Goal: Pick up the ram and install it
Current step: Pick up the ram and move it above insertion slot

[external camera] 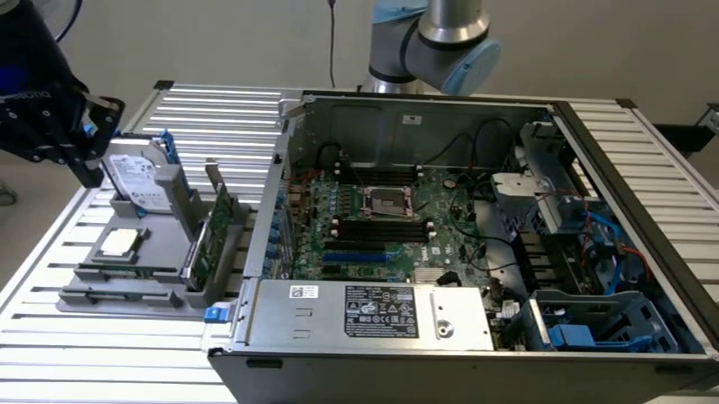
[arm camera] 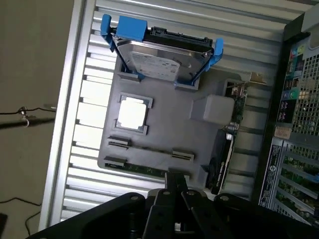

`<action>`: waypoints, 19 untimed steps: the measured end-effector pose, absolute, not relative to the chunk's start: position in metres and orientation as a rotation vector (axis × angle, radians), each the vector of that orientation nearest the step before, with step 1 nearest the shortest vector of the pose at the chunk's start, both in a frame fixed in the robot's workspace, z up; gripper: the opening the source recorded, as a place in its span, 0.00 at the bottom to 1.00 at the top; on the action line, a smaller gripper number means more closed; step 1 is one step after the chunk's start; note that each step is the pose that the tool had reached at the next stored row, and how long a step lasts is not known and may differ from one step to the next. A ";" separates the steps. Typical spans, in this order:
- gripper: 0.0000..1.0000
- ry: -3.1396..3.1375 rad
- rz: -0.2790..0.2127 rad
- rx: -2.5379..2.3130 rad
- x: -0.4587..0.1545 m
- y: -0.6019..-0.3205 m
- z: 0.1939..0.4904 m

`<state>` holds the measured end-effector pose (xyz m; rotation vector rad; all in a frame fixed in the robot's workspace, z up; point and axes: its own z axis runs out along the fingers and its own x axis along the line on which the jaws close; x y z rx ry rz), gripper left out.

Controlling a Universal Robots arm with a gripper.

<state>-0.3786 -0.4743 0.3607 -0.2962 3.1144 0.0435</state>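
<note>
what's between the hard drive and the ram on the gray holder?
The square silver processor chip, seated in the gray holder, lies between the hard drive and the ram. Clearest in the wrist view; the exterior view agrees.

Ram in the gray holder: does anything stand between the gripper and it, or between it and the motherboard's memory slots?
Nothing visible lies between the shut gripper and the ram. Toward the memory slots stand the upright expansion card and the computer case's side wall; its top is open.
</note>
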 end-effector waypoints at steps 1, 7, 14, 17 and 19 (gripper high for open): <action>0.11 3.112 0.044 -0.324 -0.379 -0.474 0.360; 0.11 3.090 0.045 -0.493 -0.379 -0.474 0.354; 0.11 3.054 0.046 -0.690 -0.379 -0.474 0.350; 0.11 3.035 0.046 -0.773 -0.379 -0.474 0.349; 0.11 3.020 0.047 -0.829 -0.379 -0.474 0.349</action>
